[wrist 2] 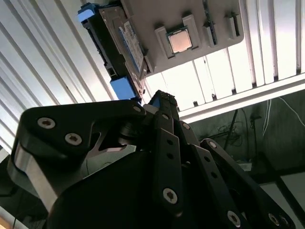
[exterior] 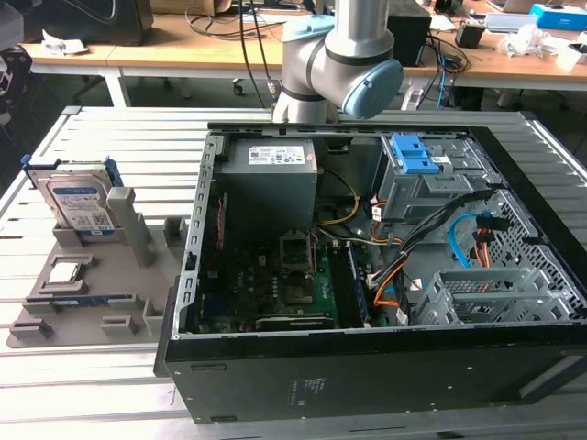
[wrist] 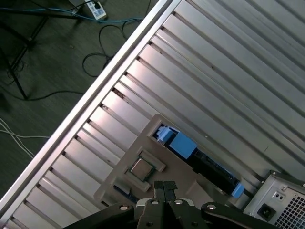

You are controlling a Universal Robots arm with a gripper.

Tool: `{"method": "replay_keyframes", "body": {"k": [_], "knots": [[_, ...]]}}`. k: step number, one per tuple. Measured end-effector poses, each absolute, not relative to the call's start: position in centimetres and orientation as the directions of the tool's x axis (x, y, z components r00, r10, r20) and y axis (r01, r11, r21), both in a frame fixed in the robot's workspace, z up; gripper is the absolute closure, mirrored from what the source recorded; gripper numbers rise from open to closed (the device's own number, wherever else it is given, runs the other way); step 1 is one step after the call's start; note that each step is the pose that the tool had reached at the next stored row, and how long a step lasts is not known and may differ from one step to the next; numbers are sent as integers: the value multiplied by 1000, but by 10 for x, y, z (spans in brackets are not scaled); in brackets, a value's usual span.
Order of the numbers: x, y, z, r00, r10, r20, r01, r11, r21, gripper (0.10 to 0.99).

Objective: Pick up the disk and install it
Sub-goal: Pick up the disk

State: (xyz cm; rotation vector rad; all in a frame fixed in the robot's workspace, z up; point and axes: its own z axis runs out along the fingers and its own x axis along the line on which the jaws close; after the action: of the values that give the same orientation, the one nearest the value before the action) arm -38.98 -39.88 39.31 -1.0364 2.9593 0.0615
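Observation:
The disk (exterior: 81, 203), silver with a white-and-blue label and a blue carrier, stands on edge in a slot of the grey holder (exterior: 138, 275) at the exterior view's left. Both wrist views look down on it from a distance: the disk (wrist 2: 125, 43) edge-on beside the holder, and the disk (wrist: 200, 155) as a dark strip with blue ends. My gripper (wrist: 165, 186) hangs well above the holder, apart from the disk, fingertips together with nothing between them. Its black linkages (wrist 2: 162, 157) fill the near part of the second wrist view.
An open computer case (exterior: 367, 238) lies on the slatted metal table (exterior: 110, 137), with a grey bay and blue latch (exterior: 413, 156) inside. A small square chip (exterior: 62, 272) sits in the holder. The arm's elbow (exterior: 335, 55) stands behind the case. Cables lie on the floor (wrist: 47, 47).

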Motion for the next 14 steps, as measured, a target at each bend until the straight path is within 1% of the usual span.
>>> {"method": "replay_keyframes", "body": {"k": [14], "knots": [[-390, -399, 393, -700, -714, -18, -714, 699, 35, 980]]}}
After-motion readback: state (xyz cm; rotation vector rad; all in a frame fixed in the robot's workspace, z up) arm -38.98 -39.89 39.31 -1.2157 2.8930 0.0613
